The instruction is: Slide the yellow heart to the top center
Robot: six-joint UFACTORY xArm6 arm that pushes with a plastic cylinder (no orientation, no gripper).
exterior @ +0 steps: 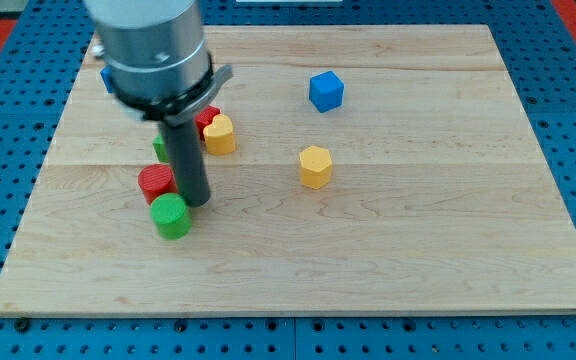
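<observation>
Nearest the view's bottom sits a green block (171, 216), roundish in shape, and our tip (196, 203) rests just at its two o'clock, touching or nearly touching it. At the tip's nine o'clock, pressed close against the rod, is a red block (155, 182), roundish in shape. We carry no claw at all, only the straight rod, so there is nothing to open, close or hold.

Further up, partly hidden behind the rod, a second green block (160, 147) peeks out at the rod's left edge. Just beyond it, at roughly one o'clock from our tip, the yellow heart (219, 134) lies beside another red block (206, 119), the two touching or nearly so. Off at three o'clock from the heart, well apart, stands a yellow hexagon (315, 166), and further still, toward the view's top, a blue cube (325, 91). A sliver of another blue block (105, 77) shows behind the arm housing at the view's upper left.

We judge the push has not begun: the heart sits left of centre on the wooden board (448, 250), and our tip is below it, not in contact. The next move calls for bringing the tip to the heart's seven o'clock side without dragging its red neighbour, then pushing toward one o'clock, keeping left of the blue cube.
</observation>
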